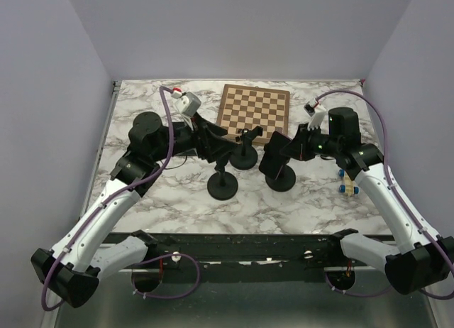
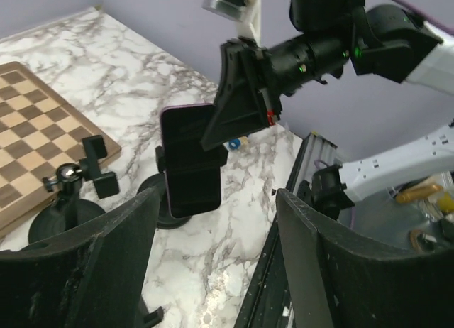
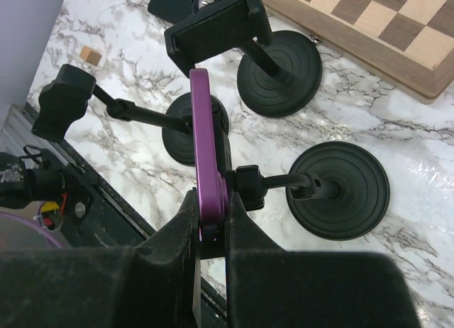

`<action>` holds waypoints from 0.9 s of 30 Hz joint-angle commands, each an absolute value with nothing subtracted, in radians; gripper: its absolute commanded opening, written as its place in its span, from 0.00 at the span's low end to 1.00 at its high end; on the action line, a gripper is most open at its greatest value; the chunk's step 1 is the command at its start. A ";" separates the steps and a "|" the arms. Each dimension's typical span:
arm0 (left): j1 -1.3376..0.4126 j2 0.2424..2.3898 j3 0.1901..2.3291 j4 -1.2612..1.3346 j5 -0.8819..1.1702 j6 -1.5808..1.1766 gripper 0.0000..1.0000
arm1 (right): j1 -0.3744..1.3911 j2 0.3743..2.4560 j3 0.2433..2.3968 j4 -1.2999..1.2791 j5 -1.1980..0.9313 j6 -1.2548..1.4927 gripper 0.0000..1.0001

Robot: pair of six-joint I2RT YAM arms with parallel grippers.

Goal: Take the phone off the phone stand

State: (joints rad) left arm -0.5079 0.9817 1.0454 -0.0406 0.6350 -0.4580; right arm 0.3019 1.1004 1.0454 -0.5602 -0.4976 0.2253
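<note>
A purple phone (image 3: pixel 208 150) with a dark screen (image 2: pixel 190 161) stands upright in the clamp of a black phone stand (image 3: pixel 340 189), whose round base rests on the marble table. My right gripper (image 3: pixel 211 225) is shut on the phone's edge, one finger on each face; the stand's clamp (image 3: pixel 248 187) still sits against the phone's back. In the top view this gripper (image 1: pixel 277 152) is at the table's middle right. My left gripper (image 2: pixel 213 271) is open and empty, facing the phone's screen from the left (image 1: pixel 213 142).
Two empty black phone stands (image 1: pixel 223 186) (image 1: pixel 243 157) are just left of the phone. A wooden chessboard (image 1: pixel 254 111) lies at the back. A small wooden toy with blue wheels (image 1: pixel 347 184) sits at the right. The table's front rail (image 1: pixel 234 239) is near.
</note>
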 commanded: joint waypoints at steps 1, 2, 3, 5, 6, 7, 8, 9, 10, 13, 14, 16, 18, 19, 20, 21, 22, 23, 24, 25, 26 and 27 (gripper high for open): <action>-0.603 1.026 1.072 -0.087 0.673 -0.331 0.74 | 0.310 1.088 1.032 -0.666 -0.514 0.229 0.01; -0.624 1.036 1.081 -0.112 0.659 -0.311 0.73 | 0.310 1.090 1.034 -0.676 -0.491 0.230 0.02; -0.637 1.042 1.090 -0.134 0.641 -0.298 0.73 | 0.310 1.091 1.035 -0.689 -0.463 0.232 0.05; -0.659 1.046 1.092 -0.147 0.616 -0.287 0.73 | 0.310 1.091 1.037 -0.713 -0.404 0.239 0.18; -0.667 1.046 1.090 -0.145 0.610 -0.285 0.73 | 0.310 1.091 1.040 -0.728 -0.359 0.243 0.25; -0.673 1.045 1.086 -0.139 0.609 -0.285 0.73 | 0.310 1.091 1.042 -0.746 -0.330 0.248 0.29; -0.679 1.046 1.083 -0.135 0.608 -0.287 0.73 | 0.310 1.087 1.042 -0.752 -0.307 0.251 0.36; -0.683 1.047 1.082 -0.134 0.606 -0.288 0.73 | 0.310 1.079 1.040 -0.755 -0.298 0.254 0.42; -0.687 1.052 1.081 -0.133 0.604 -0.290 0.73 | 0.309 1.074 1.039 -0.758 -0.290 0.259 0.50; -0.700 1.067 1.088 -0.145 0.599 -0.288 0.73 | 0.310 1.060 1.038 -0.758 -0.281 0.280 0.62; -0.704 1.071 1.090 -0.149 0.596 -0.286 0.73 | 0.310 1.057 1.041 -0.761 -0.274 0.291 0.66; -0.713 1.071 1.089 -0.154 0.583 -0.282 0.73 | 0.310 1.055 1.046 -0.776 -0.254 0.316 0.72; -0.722 1.066 1.088 -0.156 0.569 -0.277 0.73 | 0.310 1.049 1.046 -0.799 -0.242 0.333 0.77; -0.725 1.065 1.088 -0.159 0.562 -0.274 0.73 | 0.310 1.046 1.044 -0.810 -0.232 0.336 0.78; -0.727 1.064 1.087 -0.161 0.559 -0.272 0.73 | 0.310 1.041 1.043 -0.823 -0.224 0.337 0.80; -0.729 1.065 1.089 -0.163 0.556 -0.271 0.73 | 0.309 1.035 1.044 -0.831 -0.212 0.340 0.82; -0.729 1.065 1.089 -0.161 0.555 -0.272 0.73 | 0.309 1.028 1.048 -0.836 -0.203 0.345 0.84; -0.729 1.067 1.088 -0.158 0.556 -0.274 0.73 | 0.310 1.023 1.057 -0.839 -0.197 0.352 0.86; -0.730 1.070 1.088 -0.157 0.556 -0.277 0.73 | 0.310 1.023 1.065 -0.840 -0.192 0.363 0.87; -0.730 1.074 1.088 -0.156 0.556 -0.282 0.73 | 0.309 1.025 1.079 -0.847 -0.186 0.375 0.88; -0.730 1.077 1.088 -0.156 0.558 -0.285 0.73 | 0.310 1.027 1.089 -0.850 -0.184 0.380 0.88; -0.732 1.080 1.089 -0.156 0.557 -0.287 0.73 | 0.310 1.027 1.098 -0.850 -0.185 0.383 0.89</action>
State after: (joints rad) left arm -0.7223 1.0683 1.0603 -0.1600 0.5793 -0.2943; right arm 0.3149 1.0206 1.0740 -0.6853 -0.2722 0.3439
